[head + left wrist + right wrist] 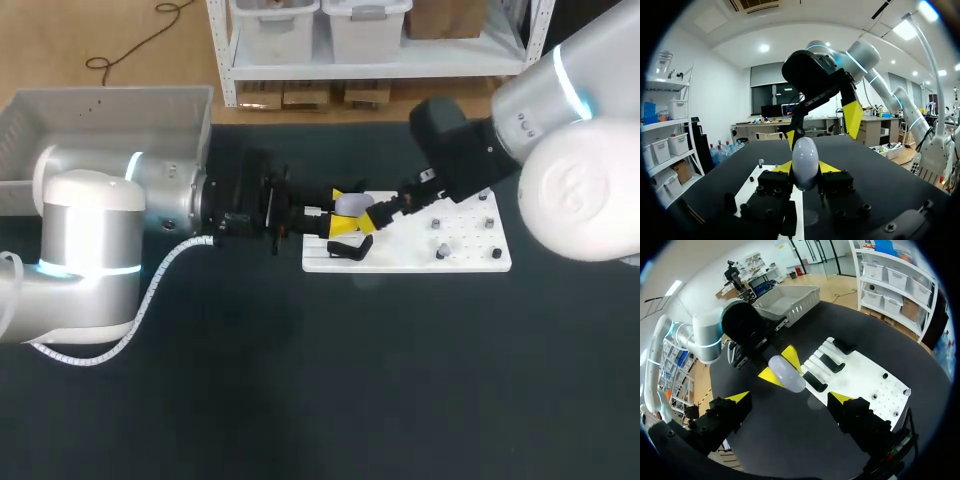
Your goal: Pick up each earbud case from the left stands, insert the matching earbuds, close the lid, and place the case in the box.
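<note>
A pale, egg-shaped earbud case [352, 203] is held above the left end of the white stand board [470, 262], its lid closed. My left gripper [346, 212] is shut on it, and the left wrist view shows the case [805, 161] pinched between that gripper's [805, 171] yellow tips. My right gripper [378, 212] is open beside the case. In the right wrist view the case [786, 374] lies just ahead of the right gripper's [790, 398] spread fingers, not touching them. From the left wrist, the right gripper [822, 129] hangs open over the case.
Black stands [347, 250] sit on the board's left part, with three of them [826, 363] in the right wrist view. Several small pegs [441, 252] stand on its right part. A grey box [100, 125] rests at the table's back left corner.
</note>
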`<action>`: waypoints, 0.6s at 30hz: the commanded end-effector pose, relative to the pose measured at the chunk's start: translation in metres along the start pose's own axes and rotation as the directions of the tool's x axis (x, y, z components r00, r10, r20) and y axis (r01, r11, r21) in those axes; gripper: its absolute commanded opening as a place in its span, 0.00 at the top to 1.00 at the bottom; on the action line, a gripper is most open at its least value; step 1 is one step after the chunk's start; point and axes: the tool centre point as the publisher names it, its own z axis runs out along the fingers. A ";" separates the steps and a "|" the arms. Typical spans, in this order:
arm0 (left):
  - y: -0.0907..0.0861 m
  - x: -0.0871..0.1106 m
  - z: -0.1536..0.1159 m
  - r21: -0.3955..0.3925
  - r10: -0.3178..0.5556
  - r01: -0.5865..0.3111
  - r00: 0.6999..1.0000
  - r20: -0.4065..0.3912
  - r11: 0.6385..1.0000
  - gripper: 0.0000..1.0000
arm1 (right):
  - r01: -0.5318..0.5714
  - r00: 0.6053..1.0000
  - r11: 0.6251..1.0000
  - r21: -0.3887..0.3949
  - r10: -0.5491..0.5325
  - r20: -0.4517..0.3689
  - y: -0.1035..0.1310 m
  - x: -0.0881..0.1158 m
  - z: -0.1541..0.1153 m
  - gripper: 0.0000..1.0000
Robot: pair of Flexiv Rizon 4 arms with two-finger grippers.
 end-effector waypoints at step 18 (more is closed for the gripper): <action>-0.002 0.000 0.000 -0.006 0.002 -0.002 1.000 0.001 1.000 1.00 | -0.043 0.999 0.998 0.044 0.043 0.004 -0.013 -0.010 0.013 0.00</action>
